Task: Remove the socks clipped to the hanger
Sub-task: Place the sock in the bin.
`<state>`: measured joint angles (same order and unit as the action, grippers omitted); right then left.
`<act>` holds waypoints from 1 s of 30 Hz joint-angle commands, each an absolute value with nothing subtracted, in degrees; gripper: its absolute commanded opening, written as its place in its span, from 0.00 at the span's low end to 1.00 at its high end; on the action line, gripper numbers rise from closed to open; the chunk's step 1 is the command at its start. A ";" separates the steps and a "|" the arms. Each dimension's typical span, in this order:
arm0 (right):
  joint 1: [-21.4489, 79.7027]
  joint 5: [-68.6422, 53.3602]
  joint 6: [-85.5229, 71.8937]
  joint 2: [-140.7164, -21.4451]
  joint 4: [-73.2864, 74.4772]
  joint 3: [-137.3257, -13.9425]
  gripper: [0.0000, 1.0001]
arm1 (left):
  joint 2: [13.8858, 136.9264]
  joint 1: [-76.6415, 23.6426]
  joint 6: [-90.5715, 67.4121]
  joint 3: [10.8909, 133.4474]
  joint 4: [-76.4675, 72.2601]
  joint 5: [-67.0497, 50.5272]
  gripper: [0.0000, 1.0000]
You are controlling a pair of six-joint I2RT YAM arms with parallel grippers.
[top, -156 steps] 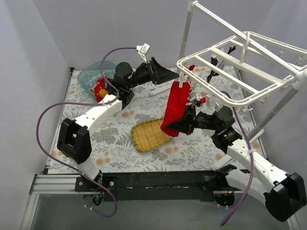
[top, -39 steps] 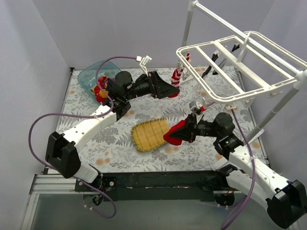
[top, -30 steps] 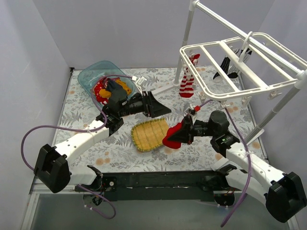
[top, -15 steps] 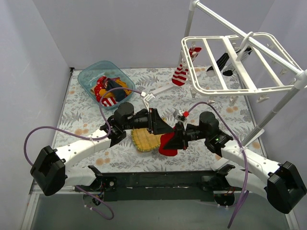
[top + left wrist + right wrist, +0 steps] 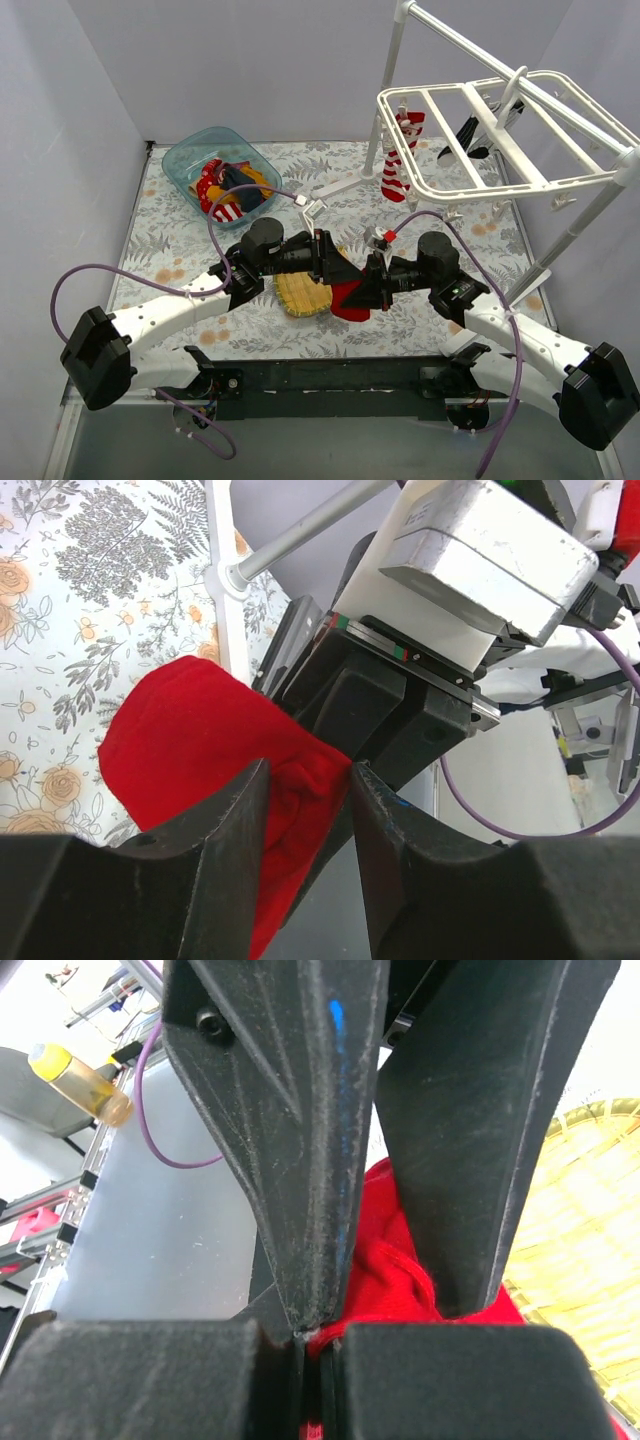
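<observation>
Just inside the near edge of the tabletop [image 5: 160, 250], at its middle, the two arms meet nose to nose over a red sock [image 5: 350, 298]. The right pincer [image 5: 372, 285] is clamped on it, fingertips pressed together with a fold of red squeezed between them. The left pincer [image 5: 340, 275] straddles the same sock from the other side, and its wrist view shows fabric bulging against both fingers [image 5: 200, 860], but it is still closing.

This looks like a hand-over, right to left. To do it well, the left should have a thick fold deep between its fingers before the right lets go. The right should then part fully and draw straight back so the soft knit does not snag. Staying low means a slip only drops the sock.

The sock is plush, limp and creased. Under it lies an oval mat [image 5: 300, 292] of stiff yellow weave on the flower-printed cloth.

In the far left corner a clear blue tub [image 5: 190, 155] holds a heap of socks [image 5: 228, 190]. Above the far right corner hangs the hanger [image 5: 520, 186], a rigid white plastic grid. A red-and-white striped sock [image 5: 395, 165] and dark socks [image 5: 470, 135] dangle from it
</observation>
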<state>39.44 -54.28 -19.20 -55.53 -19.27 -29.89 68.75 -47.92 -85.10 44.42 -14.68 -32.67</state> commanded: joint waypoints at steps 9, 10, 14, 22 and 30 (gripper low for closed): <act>39.73 -52.56 -17.75 -53.17 -18.72 -33.31 0.02 | 65.04 -49.31 -81.65 46.14 -8.96 -28.56 0.13; 39.73 -52.38 -17.75 -53.17 -18.63 -33.40 0.02 | 65.04 -49.22 -81.65 46.14 -8.88 -28.48 0.11; 39.73 -51.68 -17.84 -53.35 -18.55 -33.75 0.02 | 64.86 -49.31 -81.74 46.49 -8.18 -26.99 0.00; 39.64 -46.15 -17.05 -51.42 -17.84 -32.78 0.32 | 61.79 -49.31 -83.85 45.36 -7.56 -17.41 0.00; 39.73 -33.51 -17.49 -48.70 -16.35 -30.94 0.57 | 59.68 -49.22 -85.34 46.23 -4.58 -6.96 0.00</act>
